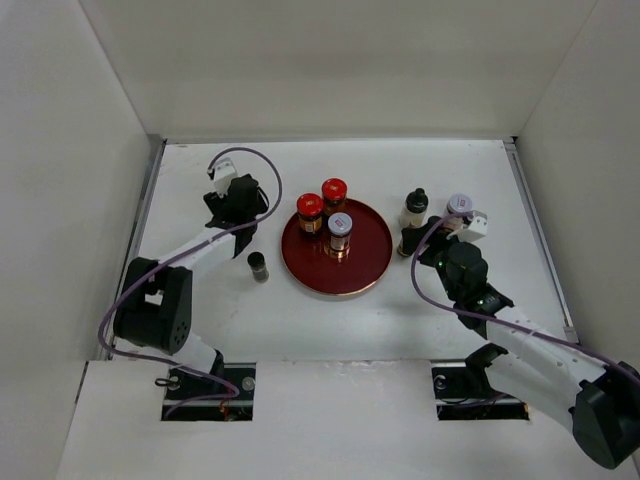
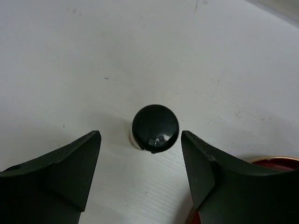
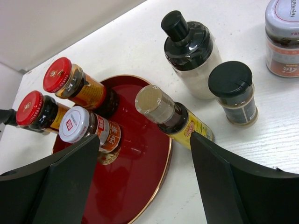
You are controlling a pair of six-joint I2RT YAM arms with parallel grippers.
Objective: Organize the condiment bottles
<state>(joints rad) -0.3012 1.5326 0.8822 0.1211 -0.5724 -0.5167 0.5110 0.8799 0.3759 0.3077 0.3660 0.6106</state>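
Note:
On the round red tray (image 1: 365, 270) stand two red-capped jars (image 1: 310, 209) (image 1: 334, 191) and a white-capped jar (image 1: 340, 227). My left gripper (image 1: 235, 208) is open; in its wrist view a black-capped bottle (image 2: 155, 128) stands on the table just ahead of the gap between the fingers (image 2: 70, 163), untouched. A tiny dark bottle (image 1: 258, 266) stands left of the tray. My right gripper (image 3: 145, 139) is open and empty. A tan-capped, yellow-labelled bottle (image 3: 180, 121) stands just off the tray's rim, by the right finger (image 3: 233, 182).
Right of the tray stand a pale bottle with a black cap (image 3: 189, 56), a small black-capped jar (image 3: 232, 93) and a white-capped jar (image 3: 282, 37). White walls close in the table at the back and both sides (image 1: 100, 150).

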